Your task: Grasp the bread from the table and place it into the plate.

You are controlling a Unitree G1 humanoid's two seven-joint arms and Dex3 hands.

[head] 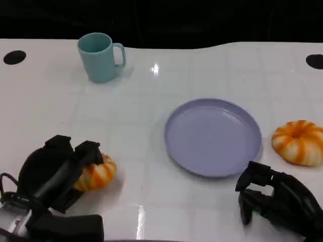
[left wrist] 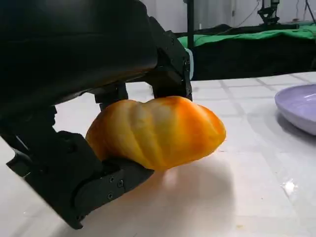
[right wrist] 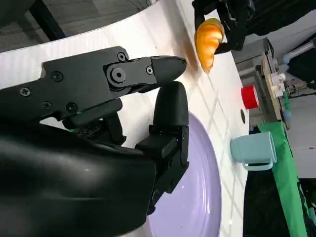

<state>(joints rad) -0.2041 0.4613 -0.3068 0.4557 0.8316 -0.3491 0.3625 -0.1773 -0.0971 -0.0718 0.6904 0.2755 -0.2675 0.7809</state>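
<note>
An orange-and-white striped bread (head: pixel 97 174) lies at the near left of the white table. My left hand (head: pixel 55 174) grips it, with fingers over its top and the thumb under it (left wrist: pixel 106 185). In the left wrist view the bread (left wrist: pixel 158 131) sits low at the table surface, and I cannot tell whether it is lifted. The lilac plate (head: pixel 212 136) stands empty at the middle, to the right of this bread. My right hand (head: pixel 275 199) hovers near the plate's front right rim, fingers closed and holding nothing. In the right wrist view its fingers (right wrist: pixel 168 113) reach over the plate (right wrist: pixel 197 192).
A second striped bread (head: pixel 299 142) lies right of the plate. A teal mug (head: pixel 101 56) stands at the far left. The right wrist view shows a red object (right wrist: pixel 249 96) beyond the table. Bare table lies between the held bread and the plate.
</note>
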